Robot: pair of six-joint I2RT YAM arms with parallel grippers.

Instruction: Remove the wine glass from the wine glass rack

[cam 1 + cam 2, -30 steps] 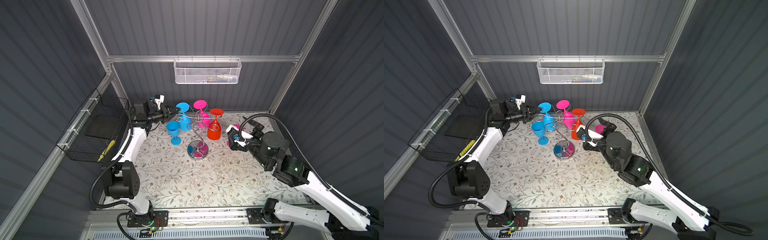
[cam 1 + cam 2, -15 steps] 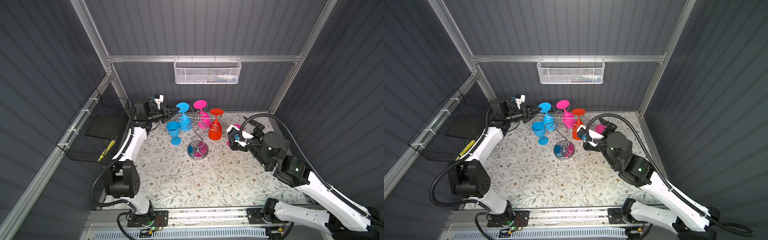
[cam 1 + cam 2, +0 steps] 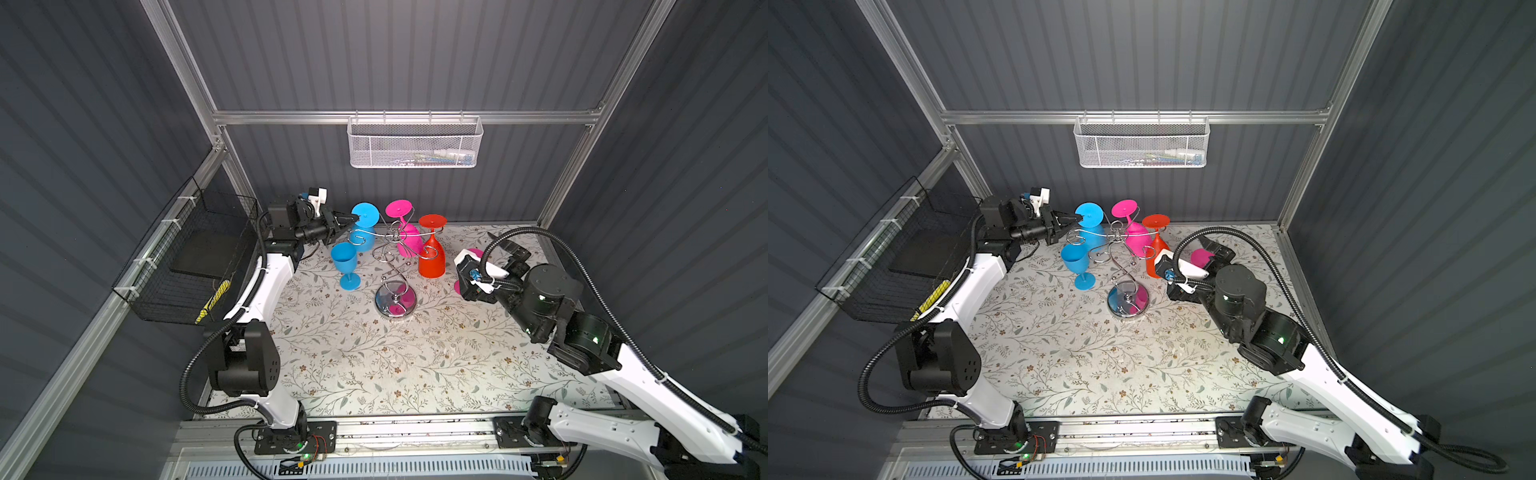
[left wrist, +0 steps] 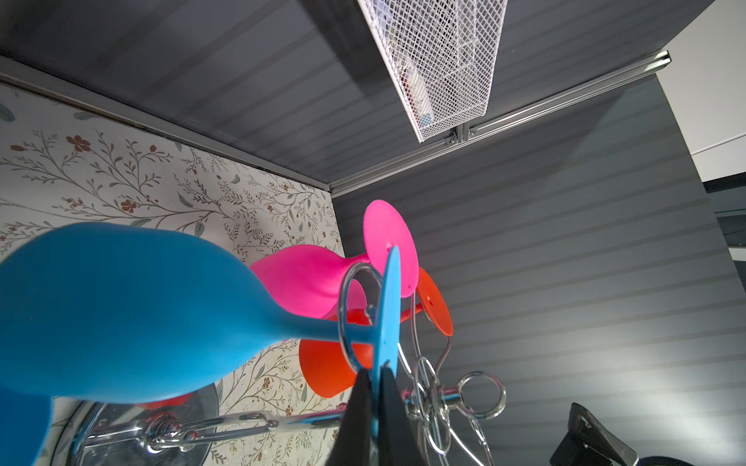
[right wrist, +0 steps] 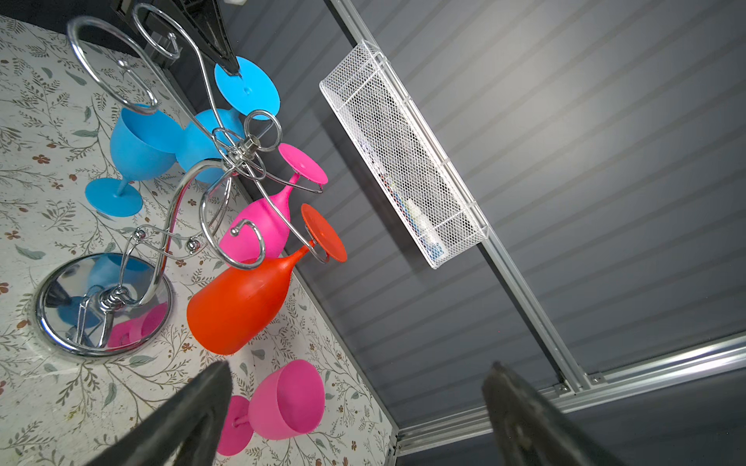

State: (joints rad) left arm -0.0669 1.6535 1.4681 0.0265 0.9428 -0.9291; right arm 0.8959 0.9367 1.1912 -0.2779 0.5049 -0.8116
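The chrome wine glass rack (image 3: 395, 299) (image 3: 1128, 302) stands mid-table at the back. A blue wine glass (image 3: 365, 215) (image 3: 1089, 215), a pink one (image 3: 409, 243) and a red one (image 3: 432, 259) hang from it upside down. My left gripper (image 3: 351, 217) (image 4: 377, 375) is shut on the edge of the blue glass's foot disc (image 4: 388, 314), and the stem still sits in the rack's wire loop. My right gripper (image 5: 355, 403) is open and empty, to the right of the rack (image 5: 60, 290), above a pink glass (image 5: 290, 399) standing on the table.
Another blue glass (image 3: 345, 262) stands on the table left of the rack, below my left gripper. A white mesh basket (image 3: 415, 143) hangs on the back wall and a black wire basket (image 3: 187, 257) on the left wall. The back wall is close behind the rack.
My left gripper's jaws have closed onto the blue glass's foot disc. Neither arm has visibly moved, and the right gripper stays open.
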